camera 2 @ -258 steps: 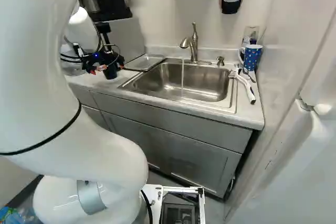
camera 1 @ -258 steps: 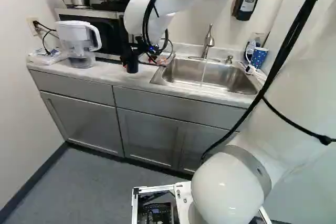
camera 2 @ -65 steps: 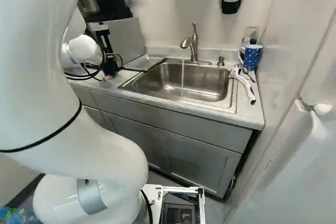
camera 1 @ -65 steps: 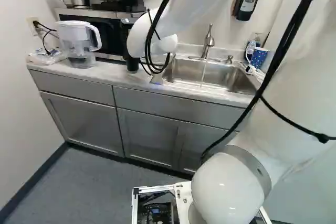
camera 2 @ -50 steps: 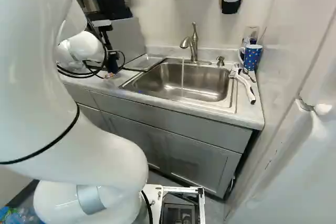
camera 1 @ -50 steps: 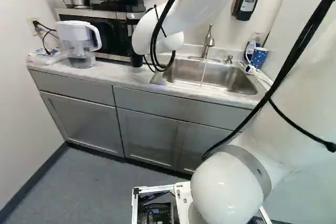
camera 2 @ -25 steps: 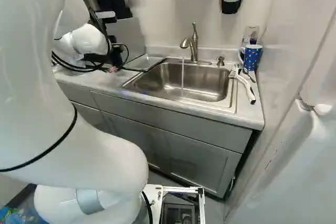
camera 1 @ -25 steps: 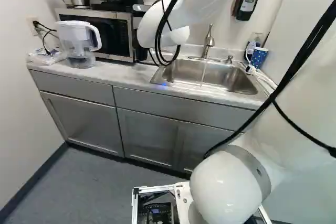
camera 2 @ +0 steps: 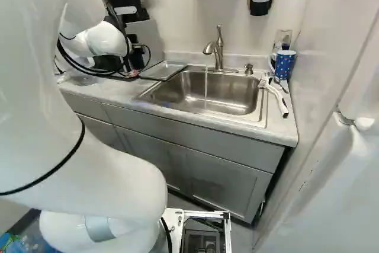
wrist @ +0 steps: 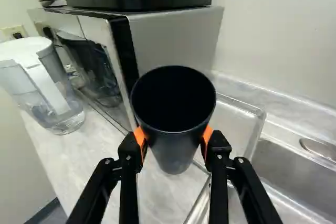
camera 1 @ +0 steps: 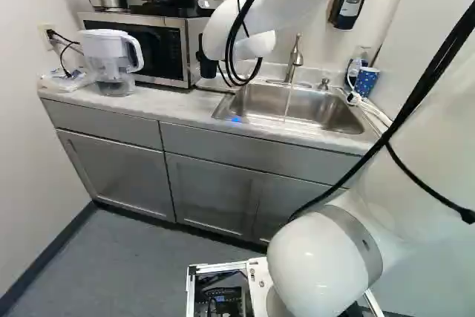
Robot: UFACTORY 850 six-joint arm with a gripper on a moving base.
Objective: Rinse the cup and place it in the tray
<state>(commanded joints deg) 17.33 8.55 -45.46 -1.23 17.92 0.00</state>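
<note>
While the half-open gripper (camera 2: 111,62) clasps the cup (wrist: 177,153), a microwave (wrist: 173,32) stands beside the tray (wrist: 236,124).

Bright light leaves glare on the white arm (camera 1: 315,269).

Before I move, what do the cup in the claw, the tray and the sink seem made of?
Cup: matte black, plastic or coated metal; only soft highlights. Tray: glossy, probably clear plastic, possibly glass; pale, bright rim lines. Sink: satin steel, apparently; soft grey metallic sheen.
</note>
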